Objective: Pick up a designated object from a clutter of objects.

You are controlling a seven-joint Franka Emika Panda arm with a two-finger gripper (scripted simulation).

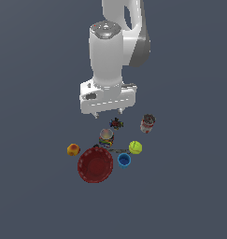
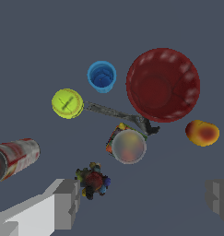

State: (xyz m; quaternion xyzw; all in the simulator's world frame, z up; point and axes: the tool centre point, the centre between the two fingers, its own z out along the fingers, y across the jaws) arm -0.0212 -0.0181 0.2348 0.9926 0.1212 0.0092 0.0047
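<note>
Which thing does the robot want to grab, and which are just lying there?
Wanted: tiny dark spiky thing with red and green specks; open hand.

Lying about: dark-red bowl, blue cup, yellow-green ball, orange fruit, striped can, red-and-white can.

Simulated scene (rendered): featureless grey-blue floor [image 1: 35, 200].

- The white Panda arm [image 1: 116, 42] reached down from the top of the exterior view, its wrist section pointing straight downward.
- The gripper [image 1: 108, 112] hung below the wrist, its two short fingertips [image 1: 95, 115] pointing down.
- In the wrist view the jaws stood wide apart, one grey finger [image 2: 62, 203] near one edge and the other near the opposite edge.
</note>
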